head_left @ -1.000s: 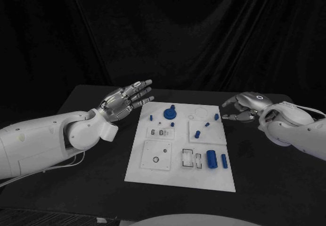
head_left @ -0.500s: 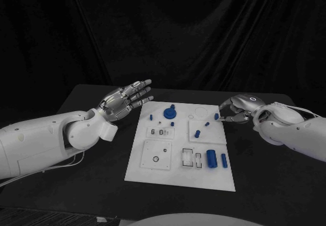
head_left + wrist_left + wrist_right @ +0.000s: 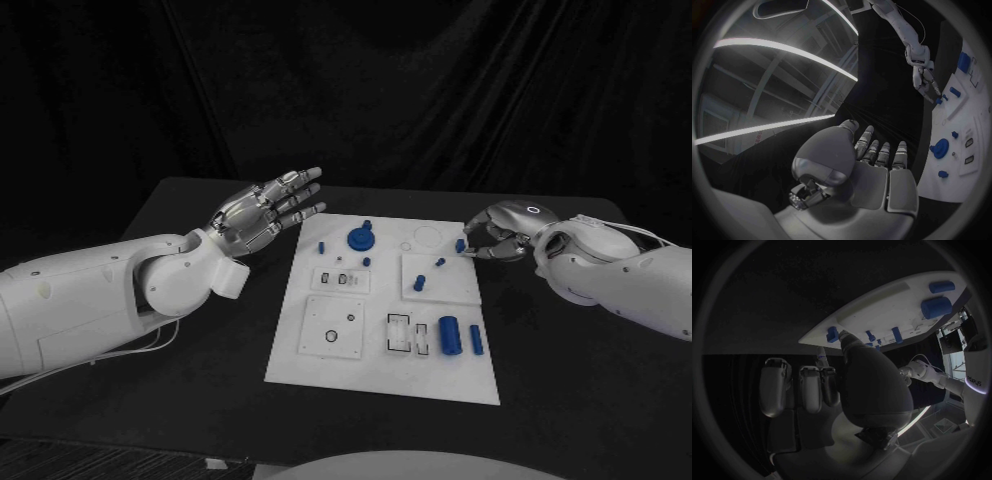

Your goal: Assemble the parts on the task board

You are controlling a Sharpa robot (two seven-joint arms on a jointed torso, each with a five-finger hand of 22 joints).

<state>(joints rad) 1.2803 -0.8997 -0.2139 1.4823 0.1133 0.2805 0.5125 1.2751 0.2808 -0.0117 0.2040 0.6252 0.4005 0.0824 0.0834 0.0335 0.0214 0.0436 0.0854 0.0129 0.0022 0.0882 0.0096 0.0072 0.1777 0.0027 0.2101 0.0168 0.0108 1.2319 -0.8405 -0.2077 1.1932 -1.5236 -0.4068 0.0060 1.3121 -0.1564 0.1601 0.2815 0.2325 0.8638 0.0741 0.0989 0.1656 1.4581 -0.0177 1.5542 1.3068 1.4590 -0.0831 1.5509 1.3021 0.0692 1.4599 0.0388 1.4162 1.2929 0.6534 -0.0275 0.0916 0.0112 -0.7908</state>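
small blue peg (image 3: 460, 246), a short plastic-looking piece, stands at the far right edge of the flat white rectangular task board (image 3: 378, 370), with the right hand (image 3: 502, 234) right at it; fingers curled in toward the peg, but whether they actually pinch it cannot be told from the head view, and the right wrist view only puts a fingertip close to a blue piece at the board's edge. peg probably light, rigid and smooth, so slippery; best taken by its sides in a fingertip pinch, kept upright. left hand (image 3: 271, 213) hovers off the board's far left corner, fingers spread, holding nothing. other blue parts: round knob (image 3: 361, 239) near the far edge, cylinder (image 3: 450, 337) and bar (image 3: 476, 342) toward the near right. board lies flat on the matte black table (image 3: 591, 400), may slide if pushed. black curtain behind.
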